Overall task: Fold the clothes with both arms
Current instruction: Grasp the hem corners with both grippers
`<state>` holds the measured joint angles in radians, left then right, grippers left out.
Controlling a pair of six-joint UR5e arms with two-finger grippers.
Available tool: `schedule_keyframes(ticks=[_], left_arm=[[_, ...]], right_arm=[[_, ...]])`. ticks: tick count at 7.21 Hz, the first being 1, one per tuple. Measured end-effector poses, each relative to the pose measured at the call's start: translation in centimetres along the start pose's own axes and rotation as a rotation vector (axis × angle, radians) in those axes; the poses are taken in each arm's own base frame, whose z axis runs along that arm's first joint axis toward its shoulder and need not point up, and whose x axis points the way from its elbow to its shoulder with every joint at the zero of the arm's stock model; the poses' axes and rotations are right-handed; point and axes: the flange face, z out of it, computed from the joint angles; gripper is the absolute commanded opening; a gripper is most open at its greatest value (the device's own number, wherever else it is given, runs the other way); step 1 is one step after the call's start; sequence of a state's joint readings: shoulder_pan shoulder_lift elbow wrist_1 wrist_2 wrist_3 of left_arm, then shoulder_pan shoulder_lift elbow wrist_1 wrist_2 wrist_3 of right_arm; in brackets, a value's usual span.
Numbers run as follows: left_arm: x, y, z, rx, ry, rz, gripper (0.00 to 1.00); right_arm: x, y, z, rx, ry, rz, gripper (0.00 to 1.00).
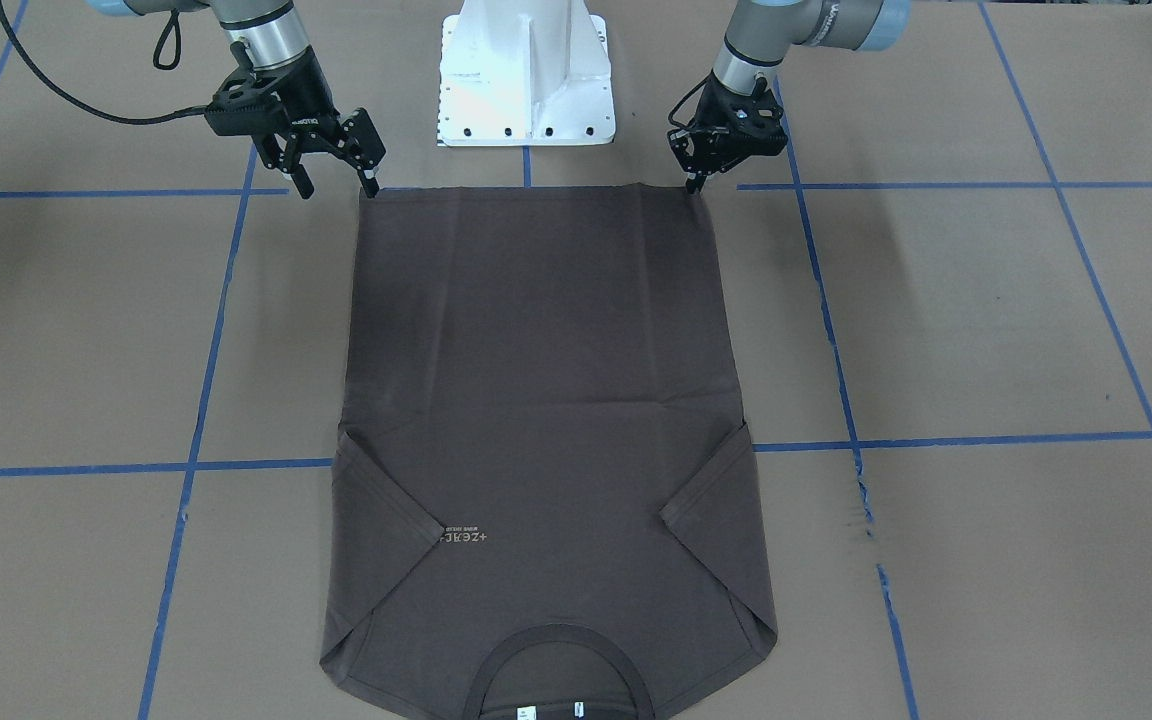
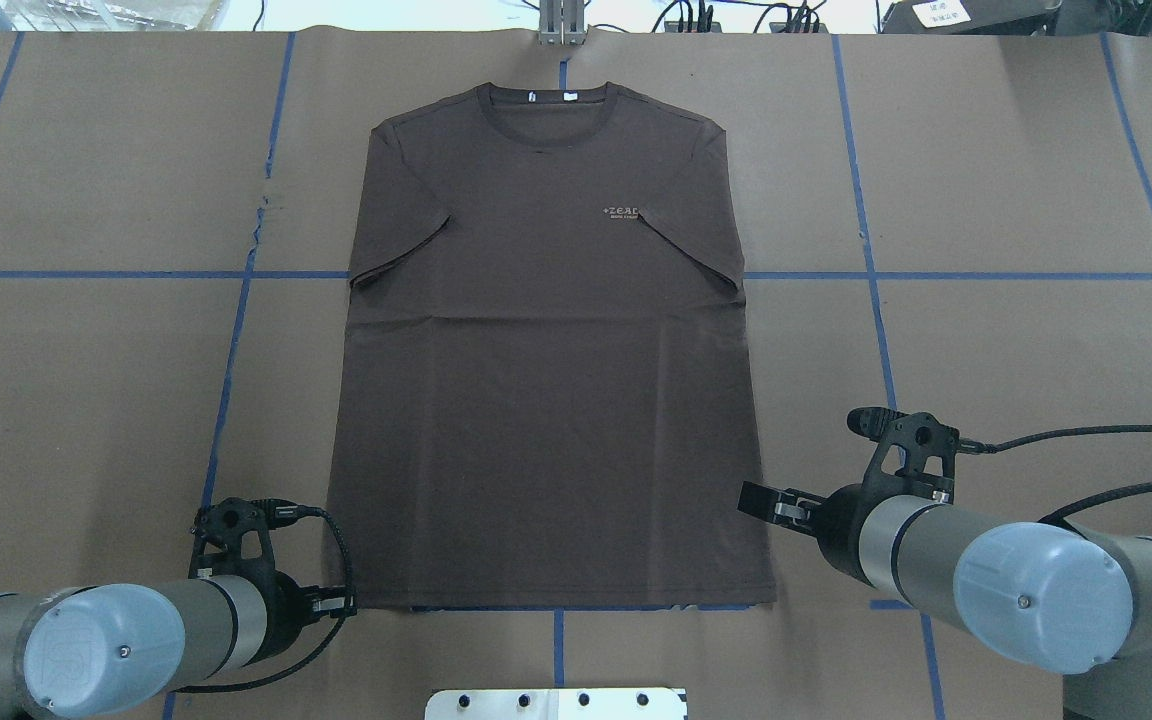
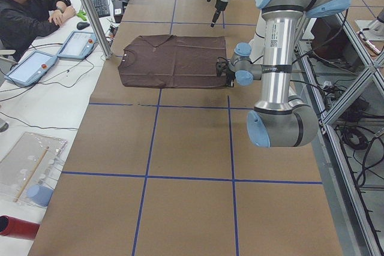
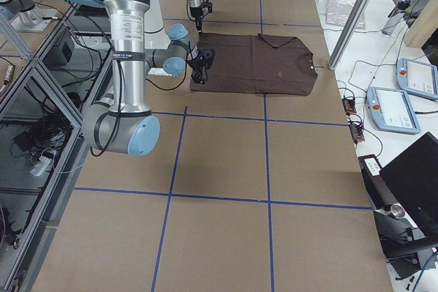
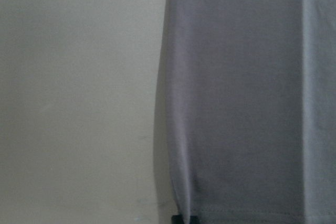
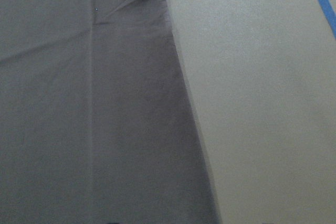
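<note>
Collar (image 1: 561, 655), ribbed, white tags (image 1: 526, 712) inside: bottom centre of the front-facing view, nearest the lens.

Shirt (image 1: 546, 380), dark brown: flat on the table (image 1: 986, 320), front up, filling the middle of the frame. Collar at the bottom, hem (image 1: 536, 192) at the top, just below the white pedestal (image 1: 526, 80). Pale logo (image 1: 464, 536) lower left of centre.

Sleeves (image 1: 381, 520): both turned in over the chest, each a slanted flap. The left-hand flap's tip reaches the logo.

Right gripper (image 1: 337, 186), upper left: claw spread wide, one fingertip at the hem's left corner, the other over bare table. Nothing held.

Left gripper (image 1: 693, 180), upper right: tip down at the hem's right corner. Seen edge-on, but closed and pinching cloth. Its wrist view shows cloth edge, table and the closed fingertips.

Progress, as judged: early. Sleeves are in and the sides run straight. The body lies at full length, hem not yet lifted. Left to do: grip the other hem corner, carry the hem toward the collar, probably fold once more.

Person (image 3: 30, 10): seated at a desk, upper left of the left side view, well apart from the shirt.
</note>
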<state>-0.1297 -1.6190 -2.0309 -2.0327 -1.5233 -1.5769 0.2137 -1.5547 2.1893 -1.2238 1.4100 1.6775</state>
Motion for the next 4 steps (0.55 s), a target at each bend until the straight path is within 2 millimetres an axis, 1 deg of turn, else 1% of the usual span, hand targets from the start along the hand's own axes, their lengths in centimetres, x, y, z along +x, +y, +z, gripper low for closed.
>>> schedule_keyframes(ticks=[2, 4], left_arm=[[0.5, 0.0, -0.2, 0.0, 0.01, -0.001, 0.0], [0.8, -0.4, -0.4, 0.008, 0.018, -0.004, 0.0]], right_arm=[[0.1, 1.5, 0.6, 0.008, 0.024, 0.042, 0.63], [0.5, 4.3, 1.7, 0.016, 0.074, 0.044, 0.63]])
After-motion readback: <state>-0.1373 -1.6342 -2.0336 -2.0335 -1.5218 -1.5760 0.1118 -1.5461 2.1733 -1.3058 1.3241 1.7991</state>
